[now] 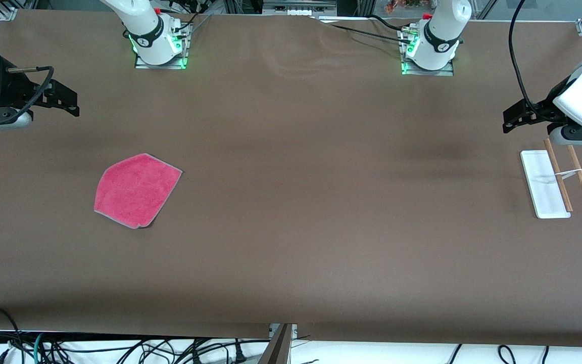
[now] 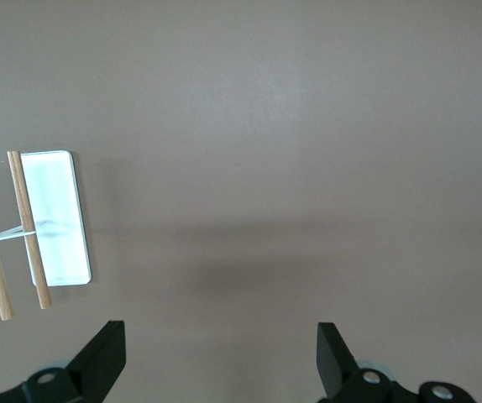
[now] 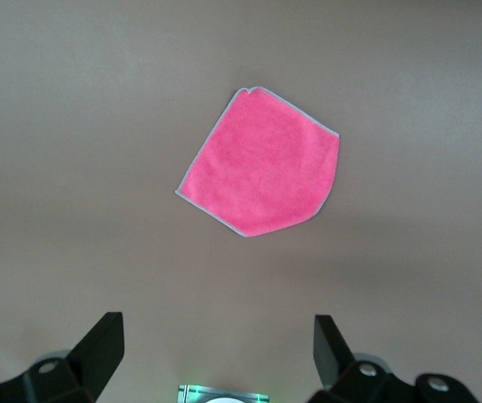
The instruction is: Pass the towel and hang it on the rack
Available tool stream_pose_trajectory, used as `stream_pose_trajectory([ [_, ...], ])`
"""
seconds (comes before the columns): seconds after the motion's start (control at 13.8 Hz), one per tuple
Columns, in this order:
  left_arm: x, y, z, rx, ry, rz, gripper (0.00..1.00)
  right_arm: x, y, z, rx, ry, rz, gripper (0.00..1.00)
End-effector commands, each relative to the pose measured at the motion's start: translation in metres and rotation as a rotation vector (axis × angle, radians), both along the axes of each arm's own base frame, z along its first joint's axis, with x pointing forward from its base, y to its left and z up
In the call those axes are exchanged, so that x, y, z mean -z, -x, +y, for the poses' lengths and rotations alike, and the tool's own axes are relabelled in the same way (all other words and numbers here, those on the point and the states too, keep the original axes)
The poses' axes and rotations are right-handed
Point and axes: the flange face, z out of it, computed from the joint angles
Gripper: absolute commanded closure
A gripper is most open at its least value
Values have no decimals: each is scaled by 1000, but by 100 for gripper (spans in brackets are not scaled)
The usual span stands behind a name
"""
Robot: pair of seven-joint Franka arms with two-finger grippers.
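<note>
The pink-red towel (image 1: 137, 190) lies flat on the brown table toward the right arm's end; it also shows in the right wrist view (image 3: 264, 165). The rack (image 1: 556, 182) stands at the left arm's end, with a white base and two brown rods; it also shows in the left wrist view (image 2: 33, 227). My right gripper (image 1: 66, 101) is open and empty, up in the air over bare table at the right arm's end. My left gripper (image 1: 516, 119) is open and empty, over the table beside the rack. Both sets of jaws stand wide apart in the wrist views.
The two arm bases (image 1: 159, 45) (image 1: 430, 50) stand along the table's farthest edge from the front camera. Cables hang below the table's nearest edge (image 1: 119, 349). Bare brown table (image 1: 321, 202) lies between the towel and the rack.
</note>
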Motion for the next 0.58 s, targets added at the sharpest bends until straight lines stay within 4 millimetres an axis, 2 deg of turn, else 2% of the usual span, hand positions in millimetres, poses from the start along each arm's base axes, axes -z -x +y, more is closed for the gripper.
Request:
stream_pose_trajectory([
  [0.0,-5,-3,4,13,18,5,0,-3,1,2,-2,5,11,0],
  [0.51,-5,-3,4,16,17,5,0,3,1,3,-3,5,27,0],
])
